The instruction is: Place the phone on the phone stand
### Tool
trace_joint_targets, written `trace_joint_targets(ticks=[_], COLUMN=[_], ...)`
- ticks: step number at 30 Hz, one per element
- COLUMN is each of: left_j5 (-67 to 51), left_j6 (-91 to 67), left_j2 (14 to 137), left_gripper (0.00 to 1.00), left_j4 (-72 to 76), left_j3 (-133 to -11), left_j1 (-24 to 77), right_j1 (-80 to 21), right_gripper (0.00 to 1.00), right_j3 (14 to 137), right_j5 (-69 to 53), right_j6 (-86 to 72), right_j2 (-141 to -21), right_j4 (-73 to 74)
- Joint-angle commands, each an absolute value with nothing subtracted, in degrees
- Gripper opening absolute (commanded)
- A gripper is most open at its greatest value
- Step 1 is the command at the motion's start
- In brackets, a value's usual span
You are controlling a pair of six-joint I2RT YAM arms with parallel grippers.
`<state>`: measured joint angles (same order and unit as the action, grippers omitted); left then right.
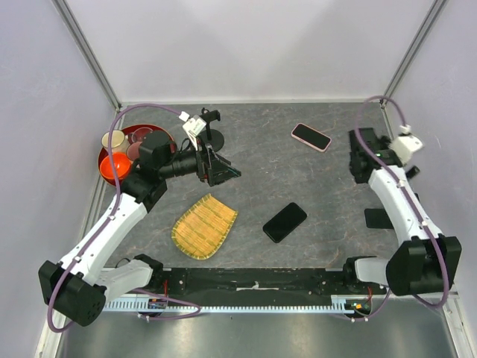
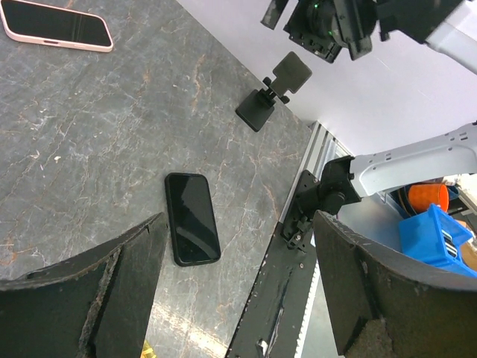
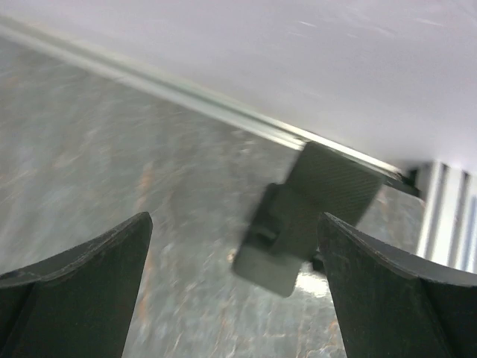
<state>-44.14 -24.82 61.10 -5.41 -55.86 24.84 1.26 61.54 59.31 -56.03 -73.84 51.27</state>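
Note:
The phone [image 1: 311, 136], black screen with a pale pink rim, lies flat at the back right of the table; it also shows in the left wrist view [image 2: 56, 26]. The phone stand [image 1: 212, 136], a round black base with a post and a clamp on top, stands at the back centre-left. My left gripper [image 1: 220, 170] is open and empty, just on the near side of the stand; in the left wrist view [image 2: 238, 298] its jaws stand wide apart above the table. My right gripper [image 1: 360, 173] is open and empty, right of the phone; the right wrist view [image 3: 235, 291] is blurred.
An all-black phone [image 1: 285, 222] lies at the centre front, also in the left wrist view [image 2: 191, 218]. A flat folding black stand [image 1: 378, 218] sits by the right arm [image 3: 298, 216]. A yellow woven mat [image 1: 204, 226] lies front left. A red dish [image 1: 112, 165] with cups stands far left.

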Motion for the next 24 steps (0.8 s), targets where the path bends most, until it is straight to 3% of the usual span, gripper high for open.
trace_joint_targets(ticks=[1,4,12,19,24], left_j5=[-45.44,-45.00,-42.63,-44.29,-39.65], left_j6=[-25.84,-25.49,-24.61,-28.30,-23.65], left_j2=[61.70,61.96,61.26,62.40,63.20], left_gripper=[0.85,0.85,0.84,0.84,0.84], left_j4=[-4.13,-4.31,-5.01,-8.61,-10.02], left_j3=[-55.90,-55.90,-56.25,-64.05,-65.05], left_j1=[24.96,24.96,25.40,25.66,25.66], right_j1=[-14.98,-23.87,-36.38,-39.20,-39.20], right_gripper=[0.98,0.98,0.98,0.98,0.98], right_j3=[66.62,67.32,57.67,53.70,54.40], right_j5=[66.10,60.49,26.15,14.96,15.04], right_j6=[-46.79,-44.47,-53.07,-66.34,-73.98], right_j2=[-71.89,-74.69,-77.08,-77.16,-80.76], right_j4=[51.78,52.20,43.61,41.40,44.29])
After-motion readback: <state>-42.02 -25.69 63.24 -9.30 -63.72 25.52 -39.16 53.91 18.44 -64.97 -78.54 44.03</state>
